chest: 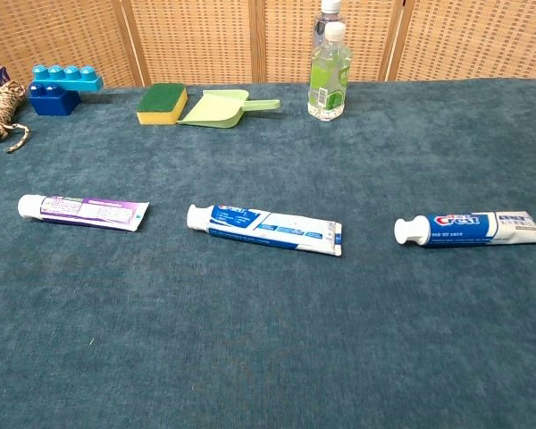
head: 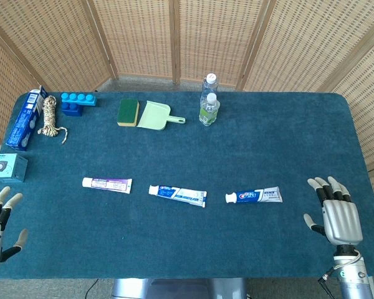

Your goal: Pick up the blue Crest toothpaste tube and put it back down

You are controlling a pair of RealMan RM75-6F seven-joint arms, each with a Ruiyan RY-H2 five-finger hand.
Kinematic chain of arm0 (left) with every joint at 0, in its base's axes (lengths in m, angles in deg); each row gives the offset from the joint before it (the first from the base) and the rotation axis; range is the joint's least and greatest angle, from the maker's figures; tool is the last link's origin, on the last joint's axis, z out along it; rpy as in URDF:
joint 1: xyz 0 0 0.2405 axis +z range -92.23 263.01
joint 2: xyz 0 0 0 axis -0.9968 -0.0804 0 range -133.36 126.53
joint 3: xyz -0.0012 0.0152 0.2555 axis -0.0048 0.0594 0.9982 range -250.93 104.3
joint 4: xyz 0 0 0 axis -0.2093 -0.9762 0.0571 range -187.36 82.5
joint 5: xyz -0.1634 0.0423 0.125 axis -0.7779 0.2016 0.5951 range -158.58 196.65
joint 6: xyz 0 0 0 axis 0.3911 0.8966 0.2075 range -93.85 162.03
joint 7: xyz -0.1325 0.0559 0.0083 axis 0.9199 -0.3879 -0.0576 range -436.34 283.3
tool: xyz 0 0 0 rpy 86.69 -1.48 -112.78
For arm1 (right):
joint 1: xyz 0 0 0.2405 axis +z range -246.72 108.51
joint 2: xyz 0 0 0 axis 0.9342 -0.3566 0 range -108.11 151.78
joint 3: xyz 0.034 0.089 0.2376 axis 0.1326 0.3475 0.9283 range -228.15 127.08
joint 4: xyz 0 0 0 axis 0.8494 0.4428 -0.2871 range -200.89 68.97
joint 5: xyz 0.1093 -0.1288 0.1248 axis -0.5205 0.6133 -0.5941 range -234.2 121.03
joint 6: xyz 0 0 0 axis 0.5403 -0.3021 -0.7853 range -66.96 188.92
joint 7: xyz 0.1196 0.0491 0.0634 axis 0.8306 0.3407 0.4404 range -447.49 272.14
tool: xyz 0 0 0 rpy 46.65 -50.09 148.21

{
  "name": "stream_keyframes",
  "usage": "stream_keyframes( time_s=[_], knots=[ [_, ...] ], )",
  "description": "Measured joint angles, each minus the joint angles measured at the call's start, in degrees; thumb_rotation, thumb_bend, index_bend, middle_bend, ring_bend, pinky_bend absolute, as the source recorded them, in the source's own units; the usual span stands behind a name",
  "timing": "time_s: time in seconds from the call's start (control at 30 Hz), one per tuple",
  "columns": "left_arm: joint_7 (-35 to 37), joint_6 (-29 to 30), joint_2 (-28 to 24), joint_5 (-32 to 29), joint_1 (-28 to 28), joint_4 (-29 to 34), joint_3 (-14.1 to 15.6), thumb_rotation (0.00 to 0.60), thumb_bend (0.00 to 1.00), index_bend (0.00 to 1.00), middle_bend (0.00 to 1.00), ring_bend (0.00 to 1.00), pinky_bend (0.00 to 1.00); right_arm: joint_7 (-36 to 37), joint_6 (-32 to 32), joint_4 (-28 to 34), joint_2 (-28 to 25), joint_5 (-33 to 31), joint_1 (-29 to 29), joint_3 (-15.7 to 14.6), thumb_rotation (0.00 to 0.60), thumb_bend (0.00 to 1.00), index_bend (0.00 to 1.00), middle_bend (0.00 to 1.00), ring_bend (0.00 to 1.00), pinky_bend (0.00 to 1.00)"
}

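Observation:
The blue Crest toothpaste tube (head: 254, 196) (chest: 472, 229) lies flat on the blue table cloth, cap pointing left, right of centre. My right hand (head: 336, 212) hovers near the front right edge, fingers spread, holding nothing, a short way right of the tube. My left hand (head: 0, 223) shows at the front left corner, fingers apart and empty, far from the tube. Neither hand appears in the chest view.
Two other tubes lie in the same row: a blue-and-white one (head: 177, 194) (chest: 264, 229) and a purple-labelled one (head: 107, 184) (chest: 83, 211). Along the back stand two bottles (head: 209, 107), a green dustpan (head: 158, 116), a sponge (head: 128, 112), blue blocks (head: 76, 103), a rope (head: 50, 117) and boxes (head: 23, 119).

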Motion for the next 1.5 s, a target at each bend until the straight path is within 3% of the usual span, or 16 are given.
stream_keyframes(
  time_s=[0.43,0.63,0.97,1.5],
  knots=[
    [-0.3,0.9,-0.6,1.8,0.2,0.6,0.3,0.6,0.35,0.14,0.05,0.0,0.0,3.7,2.9,0.1,-0.5,3.0,1.0,-0.9,0.6,0.26,0.25,0.18,0.06,0.13],
    [-0.7,0.7,-1.5,2.8,-0.2,1.4,0.4,0.6,0.35,0.14,0.05,0.0,0.0,5.4,9.8,0.1,-0.3,2.0,4.4,-0.5,0.6,0.27,0.27,0.18,0.06,0.13],
    [-1.6,-1.0,-1.5,2.1,-1.5,2.2,-0.2,0.6,0.35,0.13,0.05,0.0,0.0,5.6,24.5,-4.1,3.0,-7.7,14.8,3.1,0.6,0.27,0.3,0.18,0.06,0.13],
    [-2.3,-2.4,-1.4,0.0,-2.6,2.4,-0.8,0.6,0.35,0.13,0.04,0.0,0.0,2.0,29.8,-14.5,9.0,-16.2,20.2,2.9,0.6,0.27,0.31,0.19,0.06,0.13]
  ],
)
